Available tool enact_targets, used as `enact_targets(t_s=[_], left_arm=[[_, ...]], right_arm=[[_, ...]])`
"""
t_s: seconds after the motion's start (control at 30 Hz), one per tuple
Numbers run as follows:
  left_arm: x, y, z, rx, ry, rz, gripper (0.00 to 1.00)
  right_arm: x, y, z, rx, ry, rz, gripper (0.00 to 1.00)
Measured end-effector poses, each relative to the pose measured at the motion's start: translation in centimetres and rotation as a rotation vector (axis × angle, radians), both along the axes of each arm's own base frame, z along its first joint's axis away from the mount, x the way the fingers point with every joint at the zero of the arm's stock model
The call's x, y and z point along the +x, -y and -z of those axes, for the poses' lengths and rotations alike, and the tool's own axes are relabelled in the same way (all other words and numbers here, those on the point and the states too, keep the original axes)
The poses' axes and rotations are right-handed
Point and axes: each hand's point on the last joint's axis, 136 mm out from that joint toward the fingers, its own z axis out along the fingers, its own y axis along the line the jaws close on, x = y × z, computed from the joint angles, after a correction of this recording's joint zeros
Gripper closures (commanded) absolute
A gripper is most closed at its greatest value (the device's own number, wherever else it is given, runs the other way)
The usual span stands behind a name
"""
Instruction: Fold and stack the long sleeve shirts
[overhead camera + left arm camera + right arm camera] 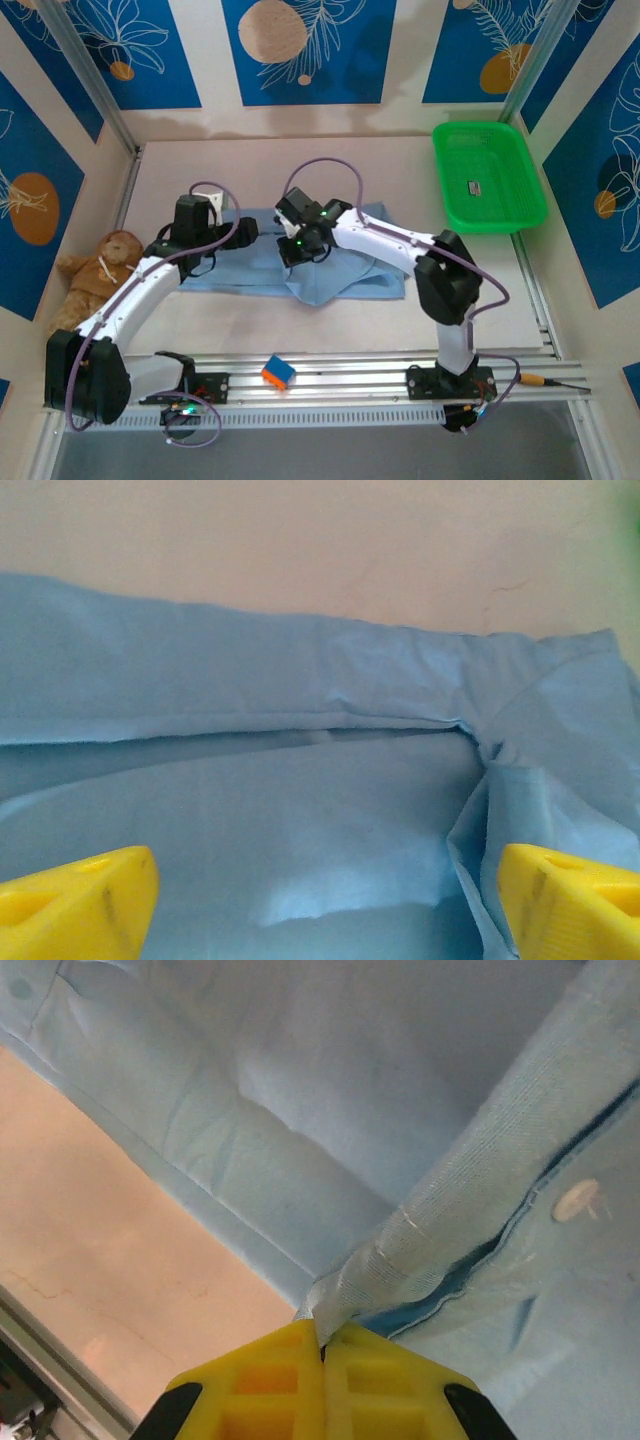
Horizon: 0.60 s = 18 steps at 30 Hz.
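A light blue long sleeve shirt lies crumpled on the table between the two arms. My right gripper is shut on a raised edge of the shirt's button front, and a white button shows nearby. From above, the right gripper sits over the shirt's middle. My left gripper is open. Its yellow fingertips stand wide apart well above the shirt, with nothing between them. In the top view the left gripper hangs over the shirt's left end.
A green plastic basket stands at the back right. A teddy bear lies against the left wall. An orange and blue block rests on the front rail between the arm bases. Bare table lies behind the shirt.
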Motion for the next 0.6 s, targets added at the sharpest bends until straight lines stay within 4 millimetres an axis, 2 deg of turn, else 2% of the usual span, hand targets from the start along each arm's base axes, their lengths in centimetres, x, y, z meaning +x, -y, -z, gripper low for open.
enact_targets(t_s=[0.03, 0.13, 0.23, 0.33, 0.37, 0.47, 0.53, 0.6], left_arm=[[-0.1, -0.4, 0.1, 0.012, -0.006, -0.017, 0.12], [-0.2, -0.9, 0.5, 0.033, -0.021, -0.038, 0.11], [-0.3, -1.1, 0.8, 0.049, -0.035, -0.039, 0.11], [0.1, -0.7, 0.3, 0.057, -0.026, -0.011, 0.10], [0.2, -0.4, 0.0, 0.053, -0.019, 0.009, 0.10], [0.9, 1.5, -1.2, 0.053, 0.013, 0.116, 0.11], [1.5, 3.6, -1.8, 0.075, 0.029, 0.221, 0.11], [2.1, 6.6, -1.9, 0.118, 0.038, 0.356, 0.12]], right_arm=[[0.3, -0.6, 0.4, -0.006, -0.004, -0.006, 0.73], [1.4, -1.8, 0.9, -0.009, 0.009, -0.005, 0.53], [2.2, -1.9, 0.5, -0.014, 0.031, 0.020, 0.43], [2.8, -0.7, -0.2, -0.009, 0.035, 0.084, 0.33], [2.9, -0.1, -0.4, -0.008, 0.037, 0.104, 0.28], [2.8, 4.0, -2.2, -0.005, 0.050, 0.195, 0.24], [2.5, 6.9, -3.5, 0.019, 0.064, 0.262, 0.23], [1.9, 10.2, -4.4, 0.036, 0.067, 0.331, 0.22]])
